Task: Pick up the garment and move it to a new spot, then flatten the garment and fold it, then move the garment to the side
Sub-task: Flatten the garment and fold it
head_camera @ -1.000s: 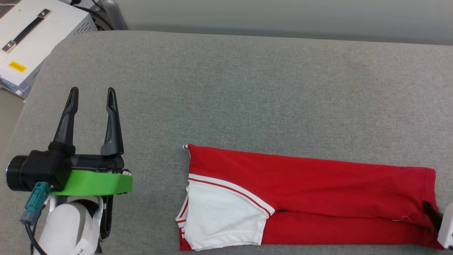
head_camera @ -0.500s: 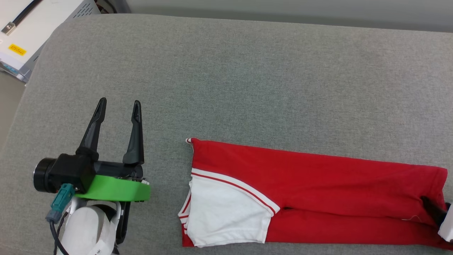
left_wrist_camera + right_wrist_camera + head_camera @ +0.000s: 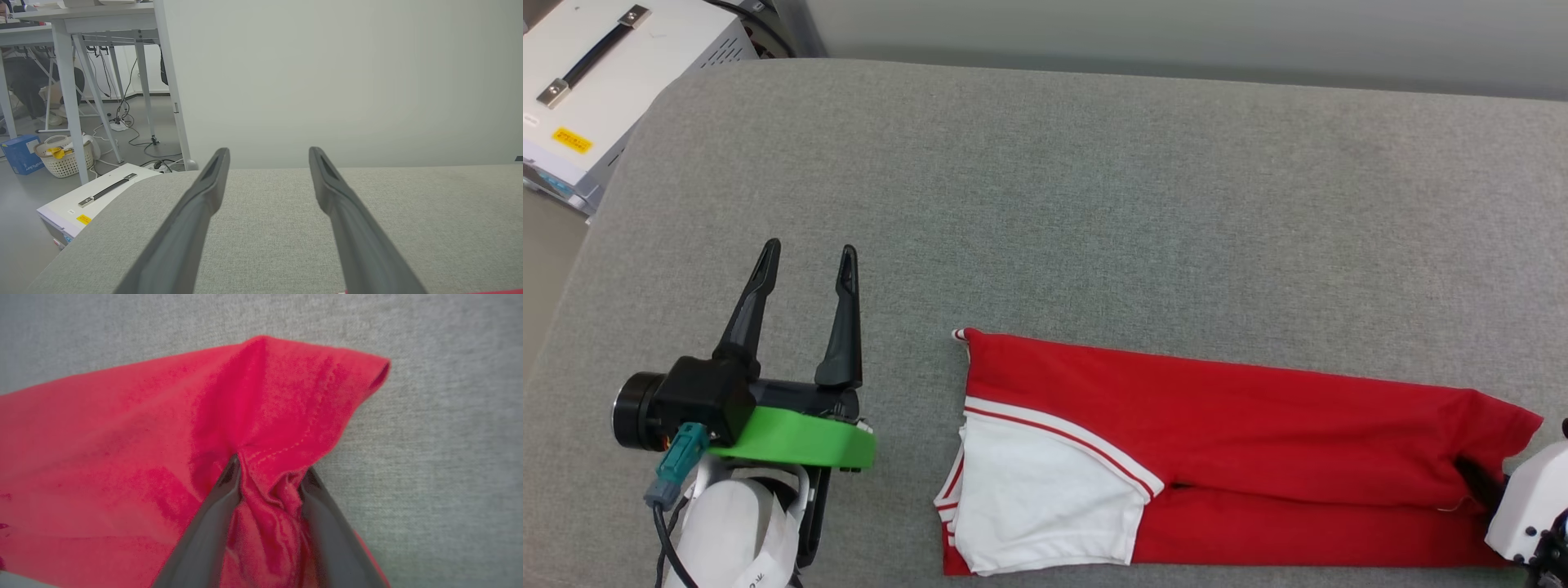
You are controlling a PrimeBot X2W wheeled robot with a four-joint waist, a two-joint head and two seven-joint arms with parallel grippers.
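The garment point(image 3: 1258, 433) lies folded into a long red strip on the grey padded surface point(image 3: 1094, 204), a white sleeve with red-white trim at its left end. My right gripper point(image 3: 271, 465) pinches a bunched fold of the garment's point(image 3: 163, 416) hem at the right end, and the fabric puckers up around the fingers. In the head view one dark right fingertip point(image 3: 1474, 478) presses into the red cloth. My left gripper point(image 3: 810, 247) hovers open to the left of the garment, apart from it, with nothing between its fingers point(image 3: 268, 150).
A white case with a black handle point(image 3: 596, 73) stands off the surface's far left corner. Past it on the floor are table legs, cables and a wicker basket point(image 3: 61, 157). A pale wall runs behind the surface.
The right gripper's fingers have drawn together on the garment's right hem, which has lifted and puckered. The left gripper has shifted right, closer to the sleeve end. The camera has also shifted.
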